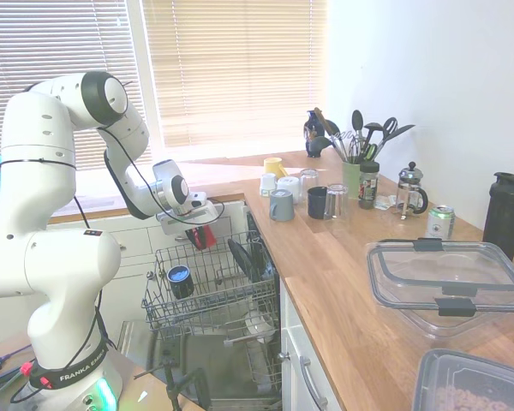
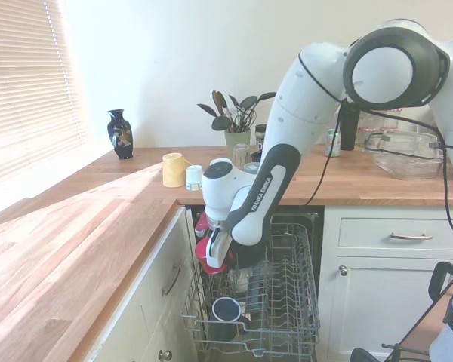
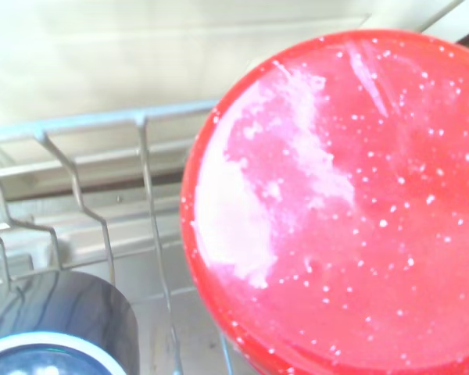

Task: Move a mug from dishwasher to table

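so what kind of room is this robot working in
A home kitchen, most likely: an open dishwasher with its wire rack pulled out, a long wooden countertop on white cabinets, and a pot of cooking utensils beside mugs and a French press.

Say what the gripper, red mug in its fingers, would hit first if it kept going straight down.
Probably the dishwasher's wire rack: the gripper holds the red mug above it. The dark blue-lined mug stands just beside that line; depth is unclear.

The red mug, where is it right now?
The red mug is in the pincer, lifted above the dishwasher rack, beside a dark mug with a blue inside.
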Tool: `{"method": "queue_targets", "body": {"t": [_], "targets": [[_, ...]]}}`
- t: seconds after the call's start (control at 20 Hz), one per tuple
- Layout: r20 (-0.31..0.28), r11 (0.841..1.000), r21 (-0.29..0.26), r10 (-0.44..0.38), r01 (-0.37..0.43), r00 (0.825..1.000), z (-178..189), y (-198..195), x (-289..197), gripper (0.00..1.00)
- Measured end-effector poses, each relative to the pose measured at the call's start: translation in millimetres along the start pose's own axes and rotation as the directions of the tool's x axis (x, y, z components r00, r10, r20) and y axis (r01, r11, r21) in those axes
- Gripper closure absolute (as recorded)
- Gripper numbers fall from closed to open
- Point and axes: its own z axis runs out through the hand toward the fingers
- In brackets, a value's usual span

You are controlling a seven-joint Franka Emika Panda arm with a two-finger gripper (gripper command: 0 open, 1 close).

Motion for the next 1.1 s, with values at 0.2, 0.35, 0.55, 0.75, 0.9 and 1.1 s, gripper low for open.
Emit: {"method": "queue_targets", "body": {"t": [0.2, 0.35, 0.55, 0.75, 0.9, 1.1], "targets": [[-0.018, 0.999, 0.013, 0.050, -0.050, 0.999, -36, 16, 11, 1.00], [-0.024, 0.994, 0.034, 0.106, -0.105, 0.994, -61, 33, 24, 1.00], [-0.028, 0.982, 0.064, 0.181, -0.179, 0.983, -94, 62, 41, 1.00], [-0.024, 0.966, 0.073, 0.252, -0.250, 0.967, -107, 93, 52, 1.00], [-0.005, 0.950, 0.072, 0.305, -0.304, 0.952, -106, 118, 48, 1.00], [0.012, 0.925, 0.083, 0.372, -0.371, 0.928, -104, 160, 41, 1.00]]}}
